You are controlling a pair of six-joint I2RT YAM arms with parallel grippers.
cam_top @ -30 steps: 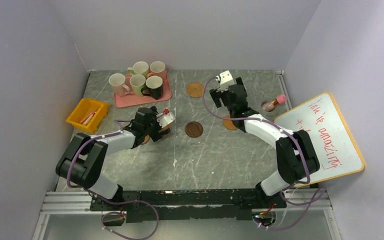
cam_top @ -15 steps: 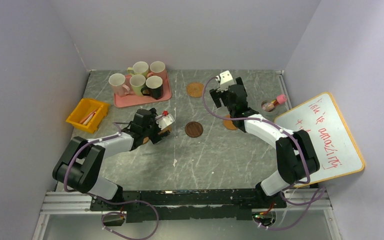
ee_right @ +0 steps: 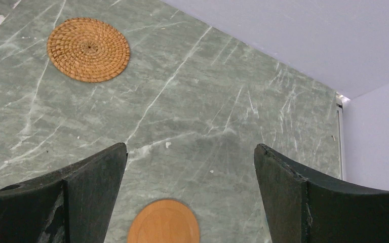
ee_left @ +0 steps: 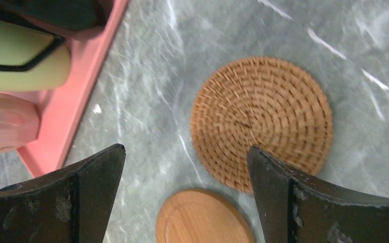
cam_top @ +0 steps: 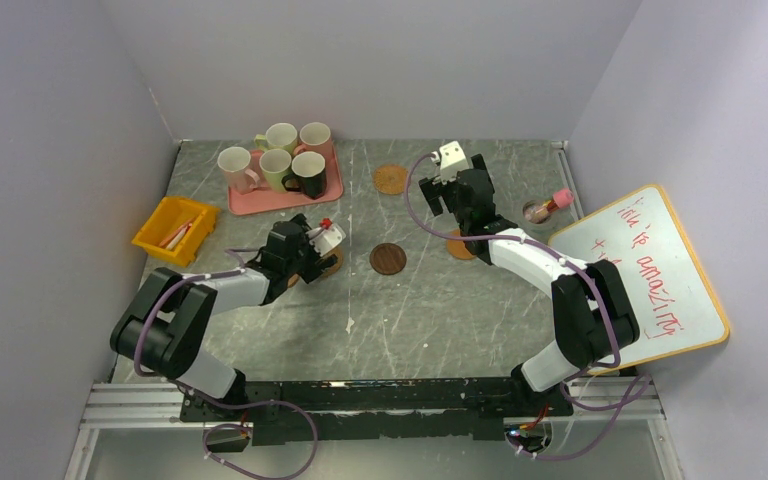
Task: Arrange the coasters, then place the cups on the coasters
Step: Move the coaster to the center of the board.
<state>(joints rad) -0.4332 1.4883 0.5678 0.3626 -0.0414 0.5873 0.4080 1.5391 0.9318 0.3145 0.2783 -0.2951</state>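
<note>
From where I stand, the left end effector (ee_left: 185, 152) hangs released over the grey marbled table (cam_top: 410, 320), fingers spread wide and gripping nothing, just beside the flat pink rectangular tray (ee_left: 76, 86). A smooth round orange wooden coaster (ee_left: 205, 220) lies nearly centred between its fingers. A woven tan rattan coaster (ee_left: 261, 119) sits just beyond that, off toward its right finger.

The right end effector (ee_right: 190, 149) is equally open and empty above a second smooth orange wooden disc (ee_right: 164, 223). A dark brown round coaster (cam_top: 387, 258) lies between the two arms. The five handled ceramic mugs (cam_top: 275, 168) crowd the tray, none yet on a coaster.

I'd say the left arm is plainly nearer the pair by the tray. Being round, they offer no long axis to line up with.
</note>
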